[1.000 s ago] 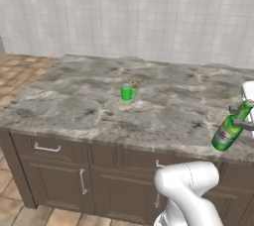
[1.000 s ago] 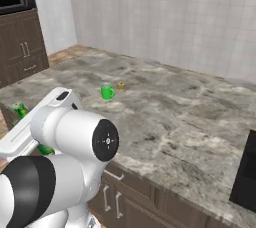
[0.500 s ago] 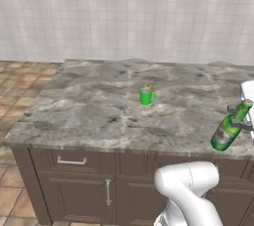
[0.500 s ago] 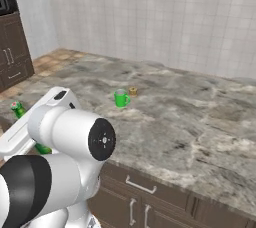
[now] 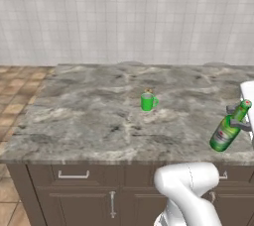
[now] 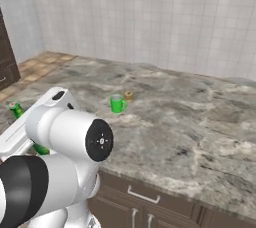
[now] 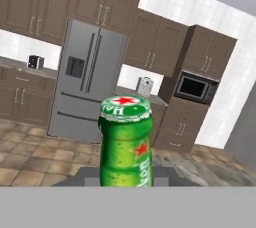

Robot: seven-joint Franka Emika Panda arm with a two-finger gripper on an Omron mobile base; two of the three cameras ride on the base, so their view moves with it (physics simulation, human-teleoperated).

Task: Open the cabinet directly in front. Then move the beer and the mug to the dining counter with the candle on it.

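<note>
The beer, a green bottle with a red-white label, hangs tilted over the right end of the dining counter, and my gripper is shut on its neck. The hand view looks straight at its cap and neck. The bright green mug stands upright mid-counter, with the small tan candle just behind it. From the right base view the mug and candle stand side by side, and my arm hides most of the beer. The cabinet is out of view.
A tiled wall runs behind the counter, and dark drawers with silver handles sit under its front edge. Tile floor lies off the counter's left end. Across the kitchen the hand view shows a steel fridge, a microwave and wall cabinets.
The whole picture has shifted, so the base has turned and driven closer to the counter; the mug and candle sit further right in both views. The beer stays in my gripper at the same spot.
</note>
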